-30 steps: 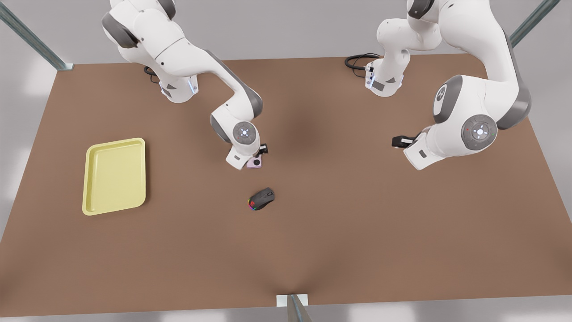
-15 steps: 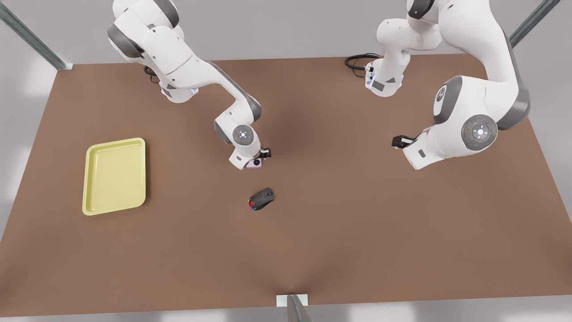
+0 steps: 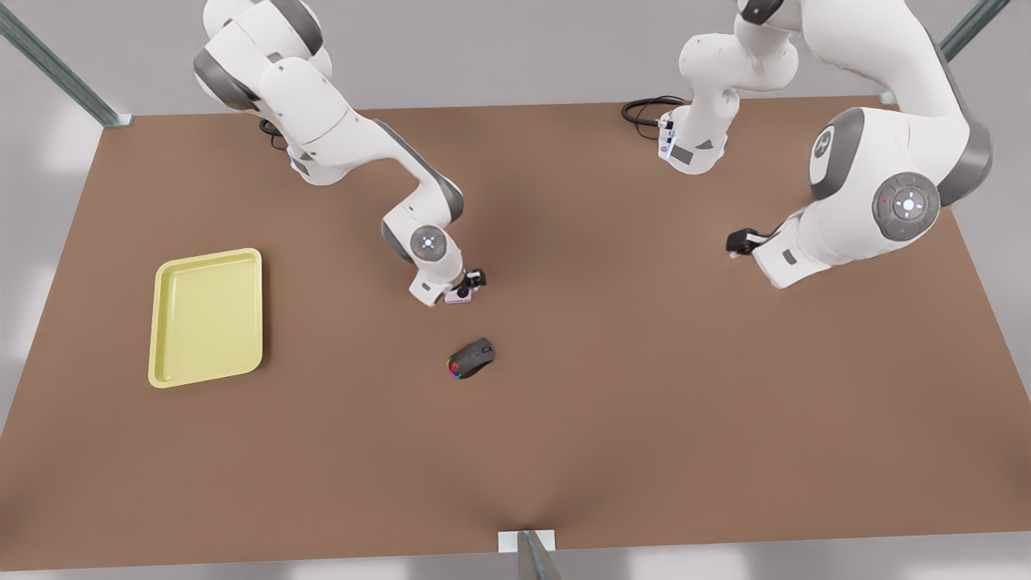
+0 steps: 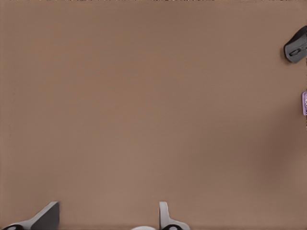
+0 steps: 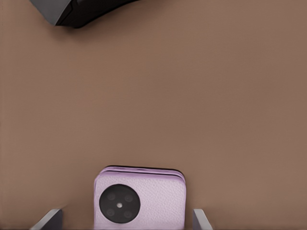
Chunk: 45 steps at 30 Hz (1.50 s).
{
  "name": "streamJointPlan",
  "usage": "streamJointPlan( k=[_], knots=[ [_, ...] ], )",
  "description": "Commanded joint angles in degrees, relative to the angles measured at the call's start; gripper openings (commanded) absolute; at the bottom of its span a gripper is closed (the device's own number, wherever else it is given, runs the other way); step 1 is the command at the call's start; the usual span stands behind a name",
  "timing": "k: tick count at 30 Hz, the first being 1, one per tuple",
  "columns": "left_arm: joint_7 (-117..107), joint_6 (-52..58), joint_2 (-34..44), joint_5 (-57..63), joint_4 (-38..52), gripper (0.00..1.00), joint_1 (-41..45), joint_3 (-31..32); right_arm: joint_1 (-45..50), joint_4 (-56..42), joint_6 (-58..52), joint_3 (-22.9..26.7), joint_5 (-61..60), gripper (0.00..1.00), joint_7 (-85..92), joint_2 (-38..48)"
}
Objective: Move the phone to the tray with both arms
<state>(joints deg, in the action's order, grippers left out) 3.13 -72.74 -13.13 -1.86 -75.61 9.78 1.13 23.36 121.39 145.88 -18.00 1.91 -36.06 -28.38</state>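
Mid-counter, the right gripper [image 3: 465, 283] is down over the pink phone [image 5: 139, 198], fingers [image 5: 49, 219] spread on either side of it, not touching. The left gripper [image 3: 739, 242] waits off to one side, fingers [image 4: 45, 216] apart and empty. The tray [image 3: 207, 316] lies well away; a mouse [image 3: 472, 358] sits nearby.

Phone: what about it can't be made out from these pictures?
Front view: the right gripper covers most of the phone; any jaw contact is hidden.
Right wrist view: the picture's edge cuts off the phone's near end.
Left wrist view: the edge leaves just a sliver of it.
The left gripper waits at the front view's right, jaws open.
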Motion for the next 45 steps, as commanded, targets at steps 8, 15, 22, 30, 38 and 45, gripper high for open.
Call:
streamJointPlan(
  k=[8,15,22,30,38,45],
  knots=[
    [1.6,0.6,0.9,0.2,0.0,1.0,0.2,-0.2,0.2,0.5,-1.2,0.0,-0.1,1.0,2.0,-0.4],
    [1.6,0.7,1.0,0.2,0.0,1.0,0.2,-0.2,0.4,0.2,-3.1,0.2,1.7,1.0,2.0,-0.6],
    [1.2,1.1,1.4,0.2,0.0,1.0,0.2,-0.1,1.7,-1.7,-2.9,0.5,2.4,1.0,1.3,-2.7],
    [1.1,1.6,1.5,0.2,0.0,1.0,0.2,-0.1,1.4,-1.8,-3.0,0.9,3.3,1.0,1.2,-3.2],
    [0.8,1.6,1.3,0.2,0.0,1.0,0.2,-0.1,1.5,-2.1,-3.0,1.6,3.6,0.91,1.2,-2.7],
    [0.7,1.6,1.4,0.3,0.0,1.0,0.2,0.1,1.4,-1.5,-2.9,1.6,4.5,0.96,1.3,-2.9]
  ],
)
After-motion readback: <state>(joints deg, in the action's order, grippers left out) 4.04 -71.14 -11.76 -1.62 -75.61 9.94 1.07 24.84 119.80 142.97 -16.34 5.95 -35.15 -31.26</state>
